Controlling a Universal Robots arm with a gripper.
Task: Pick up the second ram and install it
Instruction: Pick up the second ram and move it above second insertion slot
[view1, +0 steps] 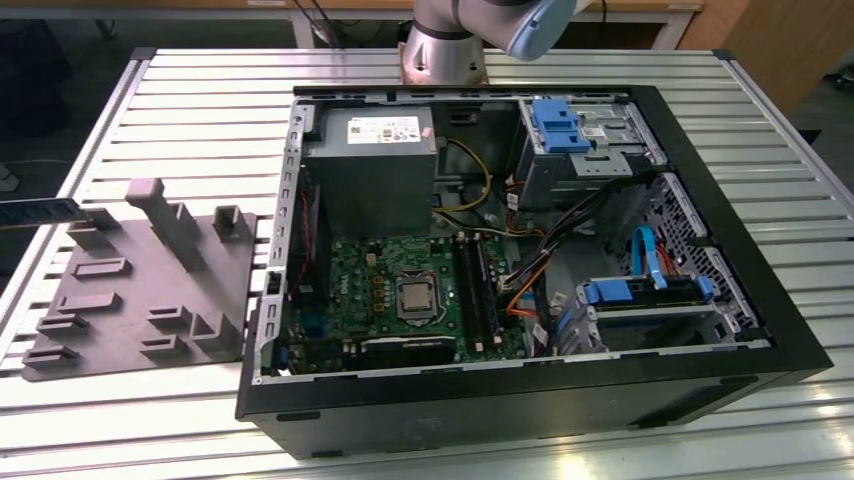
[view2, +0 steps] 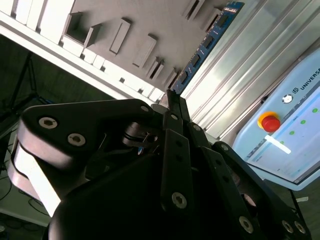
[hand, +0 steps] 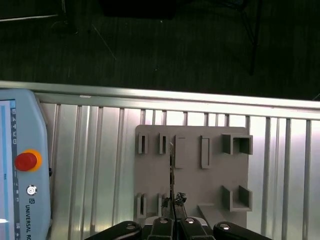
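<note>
In both wrist views my gripper (view2: 175, 102) (hand: 175, 204) is shut on one end of the second ram (view2: 204, 49), a long thin board with small black chips. In the first wrist view the second ram (hand: 172, 167) shows edge-on, lifted over the grey plastic tray (hand: 192, 180). At the far left of the exterior view the second ram (view1: 40, 208) hangs level in the air, just past the grey tray (view1: 140, 300). The open computer case (view1: 534, 400) lies to the exterior view's right, with the green motherboard (view1: 367, 285) and its dark memory slots (view1: 474, 285) inside.
The tray's raised blocks (view1: 167, 215) stand close beside the held stick. A teach pendant with a red stop button (hand: 25, 161) (view2: 270, 122) lies on the slatted metal table (view1: 200, 110). Cables (view1: 534, 270), drive cages (view1: 647, 295) and a power supply (view1: 374, 165) crowd the case.
</note>
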